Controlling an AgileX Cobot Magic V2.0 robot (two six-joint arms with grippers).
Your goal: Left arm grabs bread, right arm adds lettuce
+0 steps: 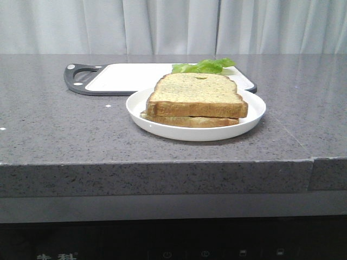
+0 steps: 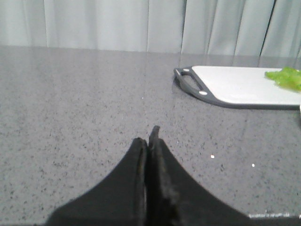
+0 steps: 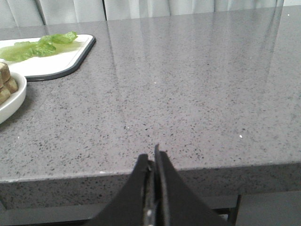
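Observation:
The thick bread (image 1: 195,93) lies on top of a thinner slice (image 1: 190,121) on a white plate (image 1: 255,111) in the middle of the counter. The lettuce (image 1: 205,66) lies on the white cutting board (image 1: 124,77) behind the plate; it also shows in the left wrist view (image 2: 286,77) and the right wrist view (image 3: 40,44). Neither arm shows in the front view. My left gripper (image 2: 148,137) is shut and empty over bare counter, left of the board. My right gripper (image 3: 151,155) is shut and empty near the counter's front edge, right of the plate (image 3: 11,101).
The cutting board has a dark rim and handle (image 2: 190,82) at its left end. The grey stone counter (image 1: 54,124) has a front edge with a step at the right (image 1: 313,161). White curtains (image 1: 173,24) hang behind.

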